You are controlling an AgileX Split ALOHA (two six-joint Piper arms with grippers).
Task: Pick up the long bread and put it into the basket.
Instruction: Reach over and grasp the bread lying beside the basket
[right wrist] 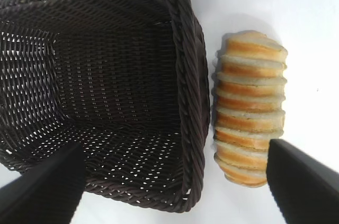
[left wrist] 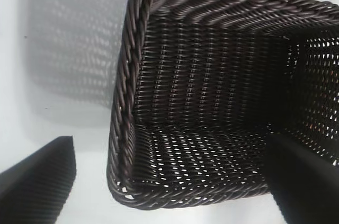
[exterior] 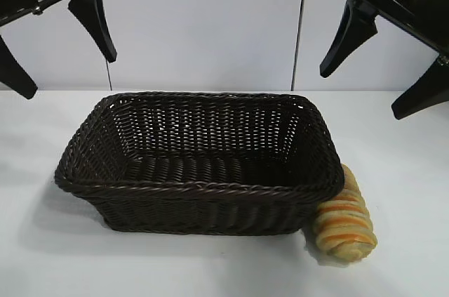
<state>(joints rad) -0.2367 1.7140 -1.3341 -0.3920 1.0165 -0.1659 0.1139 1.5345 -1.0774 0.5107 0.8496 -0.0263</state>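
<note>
The long bread point(exterior: 344, 218), pale tan with orange-brown ridges, lies on the white table against the basket's right outer wall; the right wrist view shows the long bread point(right wrist: 249, 107) lengthwise beside the rim. The dark brown wicker basket point(exterior: 200, 188) sits mid-table with nothing inside; its woven wall point(left wrist: 201, 75) fills the left wrist view and the basket point(right wrist: 106, 75) shows in the right wrist view. My left gripper point(exterior: 59, 51) hangs open, high above the basket's left end. My right gripper point(exterior: 382, 69) hangs open, high above the right end and the bread, holding nothing.
The white table point(exterior: 407, 170) spreads around the basket, with bare surface in front and on both sides. A pale wall with a vertical seam point(exterior: 300, 23) stands behind.
</note>
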